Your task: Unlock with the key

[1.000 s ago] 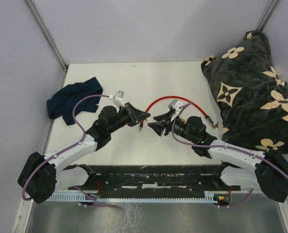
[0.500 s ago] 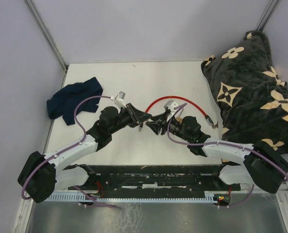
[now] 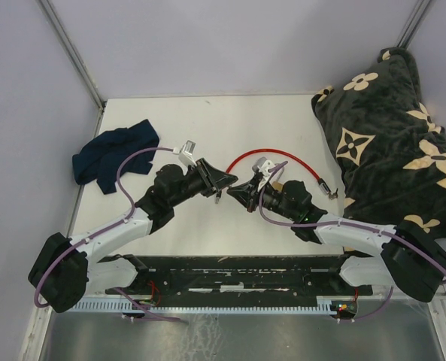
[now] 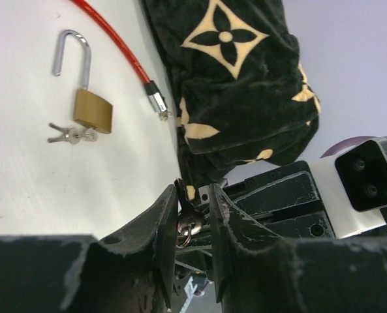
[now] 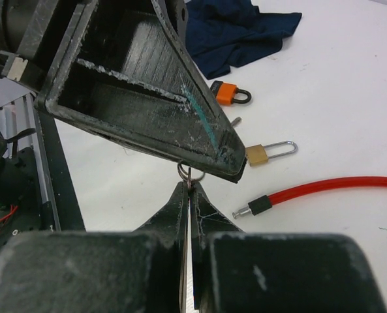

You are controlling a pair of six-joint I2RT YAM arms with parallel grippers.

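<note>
Finding left gripper point(image 4: 193, 199) jaws narrow, opening around a round metal key ring point(image 4: 183, 226), we note right gripper point(image 5: 189, 189) jaws pressed flat together; brass padlock point(image 4: 93, 111) on open bench point(image 4: 23, 182).

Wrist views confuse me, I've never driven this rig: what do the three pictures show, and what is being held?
You have two robot arms bolted at the table's near edge. The top view looks down from behind them: left hand, right hand, tips meeting mid-table. The other two pictures come from a camera on each wrist, so the dark wedges at the bottom are that arm's own fingers. On the table: a red cable, a blue cloth, a brass padlock with keys beside it, an orange padlock, and a flowered black blanket on the right. The left hand is opening around a small key ring. The right hand is shut with its tips at that ring; whether it grips it, I can't tell.
</note>
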